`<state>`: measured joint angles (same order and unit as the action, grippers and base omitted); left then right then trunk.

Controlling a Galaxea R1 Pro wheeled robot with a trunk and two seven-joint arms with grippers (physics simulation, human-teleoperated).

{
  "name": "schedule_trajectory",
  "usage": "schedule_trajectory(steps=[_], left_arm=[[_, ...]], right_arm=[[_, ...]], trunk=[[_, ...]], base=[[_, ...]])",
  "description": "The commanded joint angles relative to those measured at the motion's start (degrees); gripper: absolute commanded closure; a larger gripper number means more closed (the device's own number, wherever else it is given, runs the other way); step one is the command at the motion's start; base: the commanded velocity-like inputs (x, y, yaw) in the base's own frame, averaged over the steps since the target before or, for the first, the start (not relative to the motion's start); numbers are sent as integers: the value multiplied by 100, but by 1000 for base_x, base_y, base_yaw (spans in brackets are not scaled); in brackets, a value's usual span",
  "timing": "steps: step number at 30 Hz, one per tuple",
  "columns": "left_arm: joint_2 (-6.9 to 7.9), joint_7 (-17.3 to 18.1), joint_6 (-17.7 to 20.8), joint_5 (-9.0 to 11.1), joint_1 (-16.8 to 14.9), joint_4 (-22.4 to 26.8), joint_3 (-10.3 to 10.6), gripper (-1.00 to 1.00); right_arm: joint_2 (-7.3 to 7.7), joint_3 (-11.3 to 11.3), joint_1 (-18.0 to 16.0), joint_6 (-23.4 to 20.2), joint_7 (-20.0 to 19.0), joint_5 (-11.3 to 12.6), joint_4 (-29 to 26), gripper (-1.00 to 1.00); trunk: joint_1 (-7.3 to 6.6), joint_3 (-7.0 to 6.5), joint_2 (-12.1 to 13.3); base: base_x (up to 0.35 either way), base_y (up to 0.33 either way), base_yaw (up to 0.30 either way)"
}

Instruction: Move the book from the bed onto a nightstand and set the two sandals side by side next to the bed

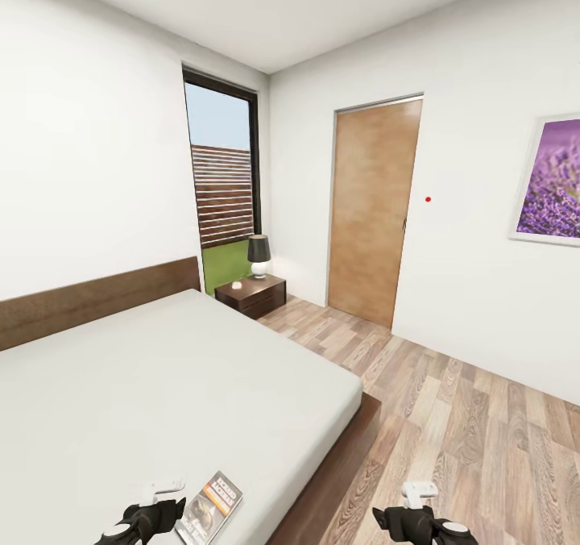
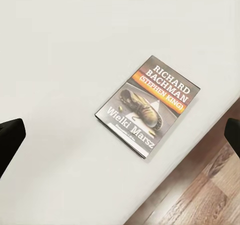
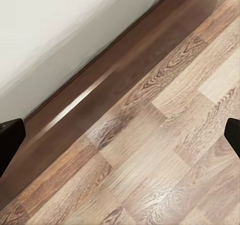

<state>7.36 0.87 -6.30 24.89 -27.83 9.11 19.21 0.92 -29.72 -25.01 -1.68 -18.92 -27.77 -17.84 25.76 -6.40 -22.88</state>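
Note:
The book (image 1: 211, 506) lies flat on the bed's light mattress (image 1: 161, 384), close to its near corner. Its dark cover carries an orange band and white "Richard Bachman" lettering (image 2: 147, 105). My left gripper (image 1: 153, 513) hovers just left of the book, above the mattress, open, with black fingertips (image 2: 10, 140) wide apart and nothing between them. My right gripper (image 1: 411, 517) hangs open over the wooden floor (image 3: 165, 155), beside the bed's dark frame (image 3: 100, 90). The nightstand (image 1: 251, 293) with its black-shaded lamp (image 1: 258, 255) stands at the far side of the bed. The sandals are out of view.
A dark headboard (image 1: 97, 299) runs along the left wall. Beyond the nightstand there is a tall window (image 1: 221, 182), and a wooden door (image 1: 374, 210) is shut in the far wall. A lavender picture (image 1: 552, 178) hangs on the right. Wood flooring (image 1: 451, 416) stretches right of the bed.

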Motion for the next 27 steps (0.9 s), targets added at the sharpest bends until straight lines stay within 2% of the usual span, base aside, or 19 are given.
schedule_trajectory(steps=[1, 17, 27], left_arm=[[3, 9, -20, 60, -3, -6, 48, -100], [3, 9, -20, 60, 14, -6, 48, -100], [3, 9, -20, 60, 15, -6, 48, -100]], right_arm=[[-2, -47, -2, -18, -41, -42, -9, -100], [-3, -50, -4, -17, -35, -26, -23, -100], [-9, -48, -4, -17, -33, -20, -25, -100]], trunk=[[2, 3, -4], [2, 3, -4], [2, 3, -4]], base=[[0, 0, 0], [2, 1, 0], [85, 61, 0]])
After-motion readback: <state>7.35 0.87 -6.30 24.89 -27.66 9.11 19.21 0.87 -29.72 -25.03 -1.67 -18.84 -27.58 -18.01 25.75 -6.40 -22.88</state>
